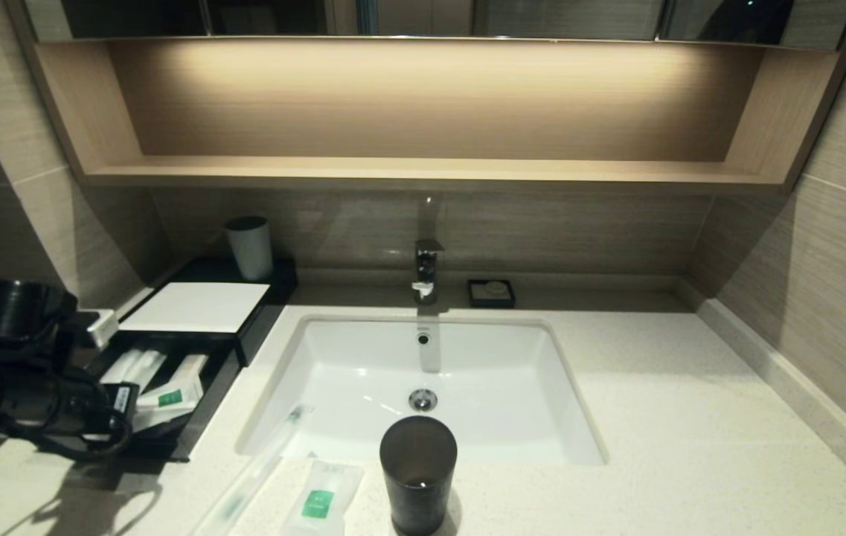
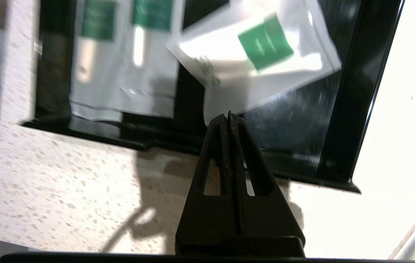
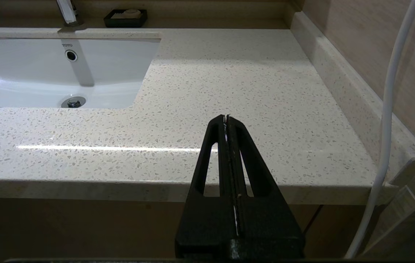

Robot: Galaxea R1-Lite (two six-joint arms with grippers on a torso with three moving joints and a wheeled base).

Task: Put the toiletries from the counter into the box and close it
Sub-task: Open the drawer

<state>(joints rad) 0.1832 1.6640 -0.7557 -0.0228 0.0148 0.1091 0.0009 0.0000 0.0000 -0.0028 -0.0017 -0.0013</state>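
The black box with a white top panel (image 1: 196, 307) stands at the counter's (image 1: 690, 417) left, its drawer (image 1: 203, 387) pulled open with several white sachets inside. The wrapped toothbrush (image 1: 259, 465) and a white sachet with a green label (image 1: 322, 497) lie on the counter in front of the sink. My left gripper (image 1: 121, 398) is shut over the drawer's front edge (image 2: 302, 179). In the left wrist view its tip (image 2: 228, 116) is at the corner of a tilted sachet (image 2: 258, 54) lying in the drawer. My right gripper (image 3: 226, 117) is shut and empty, off the counter's front edge (image 3: 119, 186) on the right.
A dark tumbler (image 1: 417, 469) stands by the front edge, right of the loose sachet. The white sink (image 1: 482, 372), tap (image 1: 426, 268) and small black soap dish (image 1: 491, 292) sit behind. A white cup (image 1: 250, 247) stands on the back end of the box. A white cable (image 3: 386, 128) hangs by my right gripper.
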